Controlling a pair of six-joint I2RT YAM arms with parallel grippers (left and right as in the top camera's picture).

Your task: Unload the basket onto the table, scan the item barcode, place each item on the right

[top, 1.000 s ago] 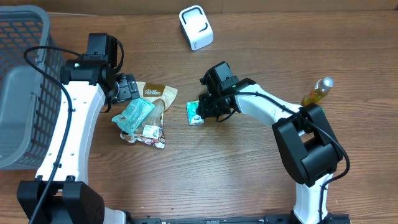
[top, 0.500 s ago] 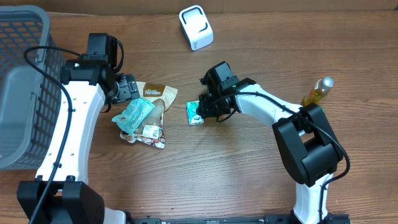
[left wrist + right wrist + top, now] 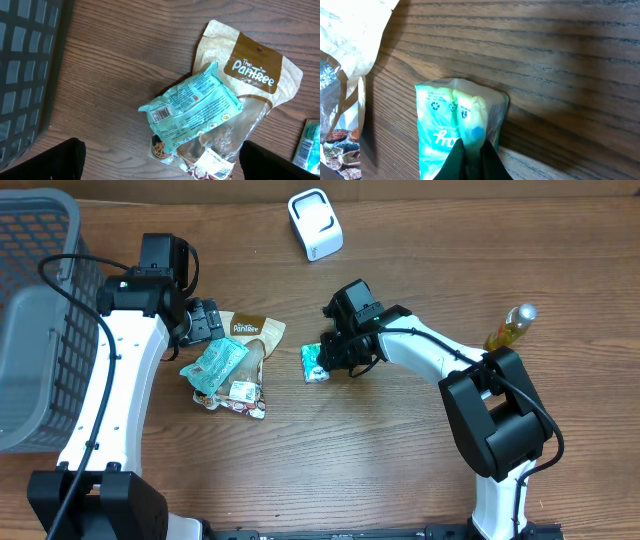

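My right gripper is shut on a small teal packet that lies on the wooden table just right of the snack pile. In the right wrist view the black fingertips pinch the middle fold of this packet; in the left wrist view a barcode shows on its visible face. My left gripper hangs open above the pile, its fingers wide apart with nothing between them. Below it a larger teal packet shows a barcode label. A white scanner stands at the table's far edge.
A brown and clear Pantree pouch lies under the larger teal packet. A grey mesh basket fills the left side. A yellow bottle stands at the right, beside the right arm's elbow.
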